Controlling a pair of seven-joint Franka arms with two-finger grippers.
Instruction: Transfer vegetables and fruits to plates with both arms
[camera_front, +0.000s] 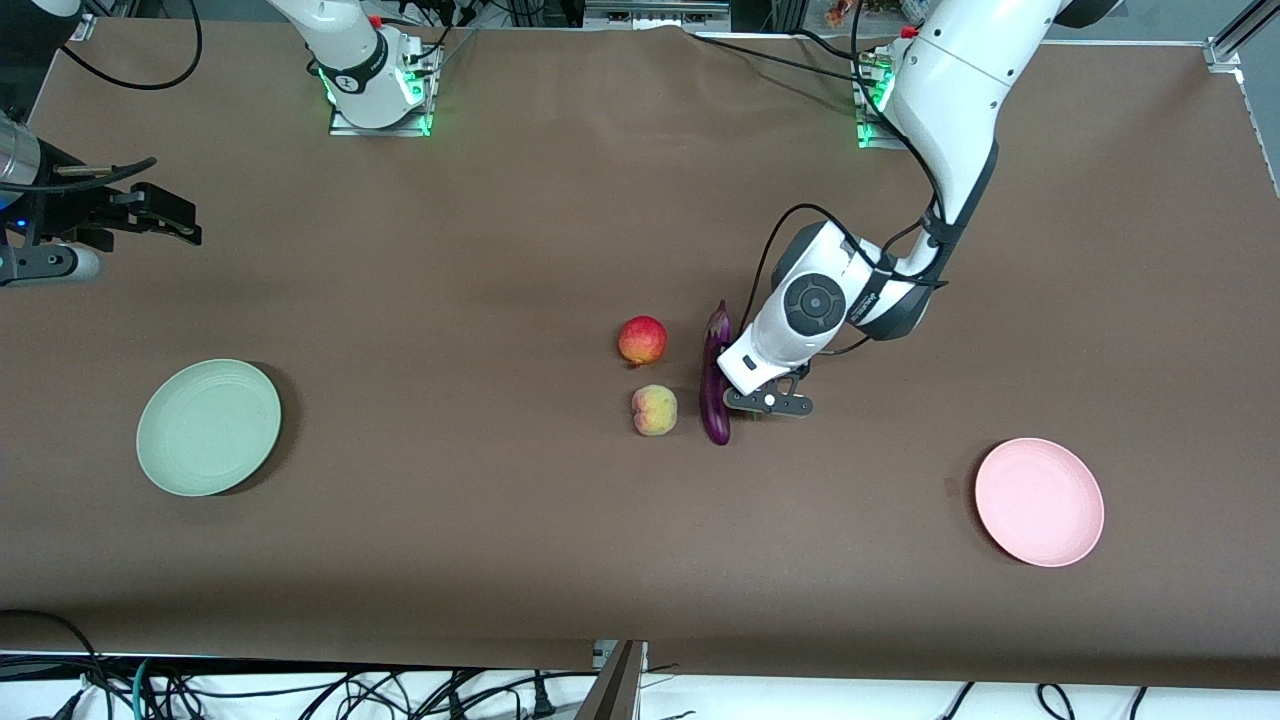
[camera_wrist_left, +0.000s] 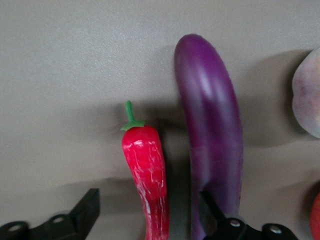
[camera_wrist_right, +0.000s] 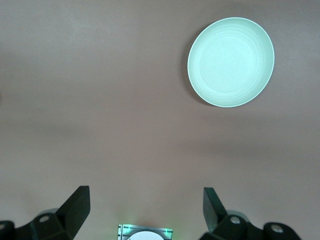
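Chili pepper: the short curved glossy red chili pepper with a green stem (camera_wrist_left: 146, 175) lies on the brown tabletop (camera_front: 500, 250) just beside the eggplant, on the side toward the left arm's end; in the front view the arm hides it.
Left end effector: the black two-finger left end effector (camera_wrist_left: 150, 212) is low over the tabletop and straddles the pepper, its fingers apart with a gap on each side, so nothing is gripped yet.
Handling, pepper: it looks light, slim and slick; I judge a pinch across the thicker part below the stem safest, since the tapered tip could slip out.
Eggplant: the long slim glossy purple eggplant (camera_front: 714, 378) looks smooth and likely to roll; hold it at mid-length.
Fruits: the round red-and-yellow fruit (camera_front: 642, 340) sits farther from the camera than the pale yellow-pink peach (camera_front: 654, 410); both would want a wide grip across the middle.
Right end effector: the right end effector (camera_wrist_right: 145, 210) waits spread and empty, high over the right arm's end.
Plates: the pale green round plate (camera_front: 208, 427) and the pale pink round plate (camera_front: 1039, 502) are bare.
Count: two vegetables, two fruits, two plates.
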